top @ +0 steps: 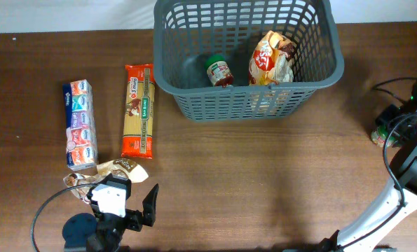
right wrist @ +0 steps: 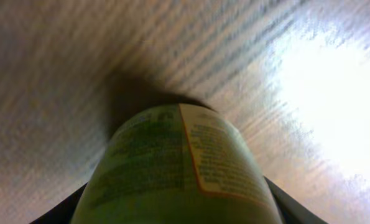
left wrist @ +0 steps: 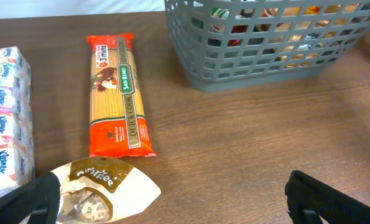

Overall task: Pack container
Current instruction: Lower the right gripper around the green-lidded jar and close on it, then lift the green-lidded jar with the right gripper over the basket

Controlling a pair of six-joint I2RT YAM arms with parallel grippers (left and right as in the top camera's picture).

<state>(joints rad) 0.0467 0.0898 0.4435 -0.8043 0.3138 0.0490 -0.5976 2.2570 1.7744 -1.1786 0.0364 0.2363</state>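
A: Where does the container (top: 215,105) sit?

B: At the table's far edge, a little right of the middle. It stands upright with its mouth open to the top, so things can be lowered in from above. A small jar (top: 220,70) and a snack bag (top: 271,59) already lie on its floor.

A: And what's left outside?

B: Toward the left edge, a spaghetti packet (top: 138,110) and a tissue multipack (top: 80,124) lie flat, side by side but apart. A tan pouch (top: 120,168) lies just off the spaghetti's near end. By the right edge there's a green-labelled bottle (right wrist: 172,149).

A: The arms?

B: The left gripper (left wrist: 172,208) hovers well above the table by the near-left corner, jaws spread wide with nothing between them. The pouch lies just ahead of one finger, so I'd judge it the likely next pick. The right gripper (right wrist: 175,211) is down over the bottle with a finger on each side. That view is blurred — but they have clamped it.

A: Progress?

B: Two things in, four out — under halfway, I'd say.
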